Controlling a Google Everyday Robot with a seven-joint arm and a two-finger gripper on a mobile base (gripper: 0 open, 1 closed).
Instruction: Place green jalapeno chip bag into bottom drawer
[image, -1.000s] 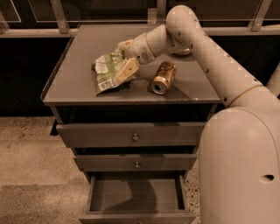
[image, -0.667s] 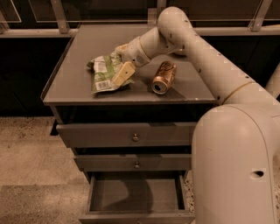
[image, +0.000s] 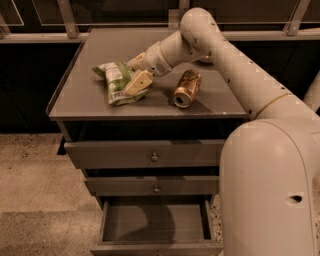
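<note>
Pincer (image: 130, 76): cream-coloured, at the end of the arm (image: 235, 70), which reaches in from the right over the desk's rear edge; it sits low over the middle of the desk top, against the right-hand end of the bag; it is about half open and still closing, not yet pinching the bag

Green jalapeno chip bag (image: 115, 83): crumpled, green and white, with a barcode patch facing up; lies flat on the desk (image: 80, 97), left of centre, nearer the front edge than the rear and well in from the front-left corner; its right side is partly covered by the pincer

Soda can (image: 186, 89): bronze-gold, on its side, open end turned towards the front edge; lies right of centre, just beside the pincer but apart from the bag

Top drawer (image: 145, 155): grey, small round knob, pushed in below the front edge

Middle drawer (image: 150, 186): grey, small round knob, pushed in

Bottom drawer (image: 155, 222): lowest of the three, pulled out towards the camera; grey box with its inside floor showing

Robot body (image: 272, 190): large cream shell, fills the lower right and hides the desk's front-right corner

Floor (image: 35, 170): speckled beige, left of the desk
</note>
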